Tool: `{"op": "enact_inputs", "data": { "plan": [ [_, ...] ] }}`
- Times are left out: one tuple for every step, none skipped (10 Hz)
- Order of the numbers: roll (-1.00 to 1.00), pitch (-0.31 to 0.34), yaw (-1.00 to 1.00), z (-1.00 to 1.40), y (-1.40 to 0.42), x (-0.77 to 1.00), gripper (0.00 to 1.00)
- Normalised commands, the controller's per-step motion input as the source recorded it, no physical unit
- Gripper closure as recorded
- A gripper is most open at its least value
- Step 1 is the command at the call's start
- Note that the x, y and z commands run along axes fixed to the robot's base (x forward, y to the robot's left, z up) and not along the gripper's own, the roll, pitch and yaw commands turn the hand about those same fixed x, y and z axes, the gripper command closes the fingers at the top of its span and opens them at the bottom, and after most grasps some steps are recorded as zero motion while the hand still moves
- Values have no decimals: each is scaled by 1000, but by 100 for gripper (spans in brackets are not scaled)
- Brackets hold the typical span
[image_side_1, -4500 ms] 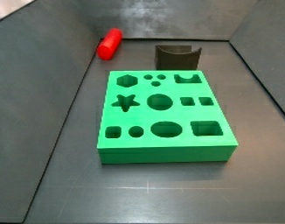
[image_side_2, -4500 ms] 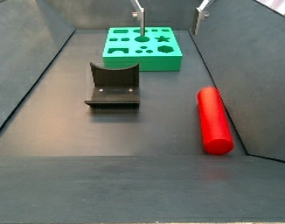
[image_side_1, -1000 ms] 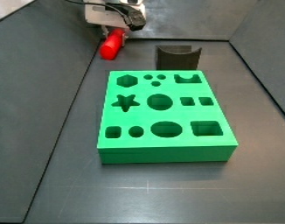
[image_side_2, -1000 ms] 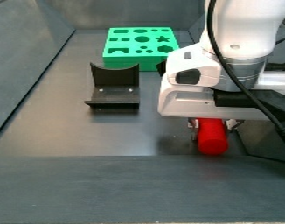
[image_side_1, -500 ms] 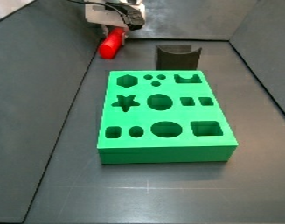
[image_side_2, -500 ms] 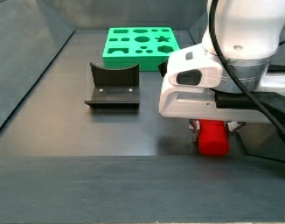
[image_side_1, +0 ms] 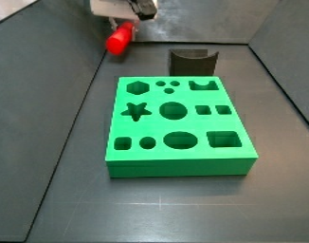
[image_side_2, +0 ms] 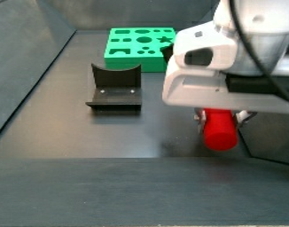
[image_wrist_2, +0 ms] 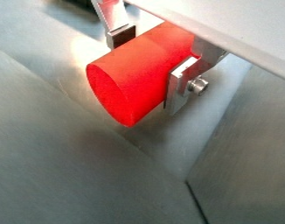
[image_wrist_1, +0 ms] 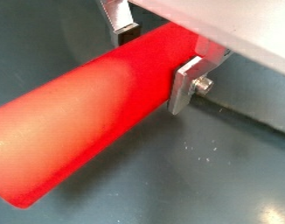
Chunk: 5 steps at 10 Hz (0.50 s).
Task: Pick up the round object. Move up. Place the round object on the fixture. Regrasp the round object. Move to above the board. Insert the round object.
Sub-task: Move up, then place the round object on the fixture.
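Evidently the tool [image_wrist_1: 155,58] pinched the round object [image_wrist_1: 93,118] between its silver fingers [image_wrist_1: 184,83], well apart from the board [image_side_1: 176,123].

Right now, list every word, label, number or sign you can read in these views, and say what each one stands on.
None: no readable text shows in any view.
The round object, held between the fingers of the tool, is plain red.
The board carries only shaped holes, no marks.
The fixture is plain dark.
The white housing above the tool in a side view bears no visible label.
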Motion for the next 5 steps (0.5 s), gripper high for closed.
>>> {"op": "enact_inputs", "data": {
  "plan": [
    [75, 103, -9, 294, -11, -26, 100],
    [95, 109, -9, 185, -11, -22, 100],
    [0, 0, 0, 1000, 0, 0, 100],
    [0, 5, 2, 1000, -1, -1, 100],
    [12, 29, -2, 1000, 0, -13, 100]
  ]
}}
